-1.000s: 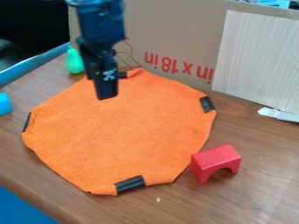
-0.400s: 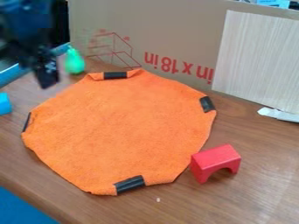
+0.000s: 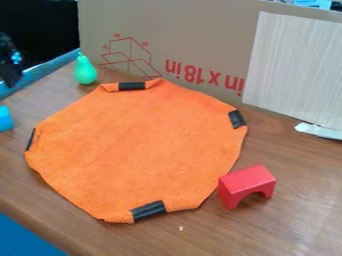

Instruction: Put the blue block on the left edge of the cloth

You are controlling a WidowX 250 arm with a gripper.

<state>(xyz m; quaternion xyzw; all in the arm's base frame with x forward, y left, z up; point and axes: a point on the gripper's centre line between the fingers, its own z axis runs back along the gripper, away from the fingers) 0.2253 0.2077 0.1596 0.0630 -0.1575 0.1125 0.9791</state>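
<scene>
Gripper (image 3: 11, 75) at upper left, can't tell its opening or hold, blue block (image 3: 5, 119) off cloth (image 3: 137, 150), red print (image 3: 182, 69) on cardboard (image 3: 200, 30)

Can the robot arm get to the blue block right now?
Probably yes: the arm's gripper hangs at the left, just above the blue block in the picture, and nothing seems to be in between.

On brown wooden table (image 3: 287, 220): orange fabric cloth (image 3: 137, 145); blue block (image 3: 5, 118) left of it; green pear (image 3: 85, 71) far-left; red arched block (image 3: 246, 182) near-right.
</scene>
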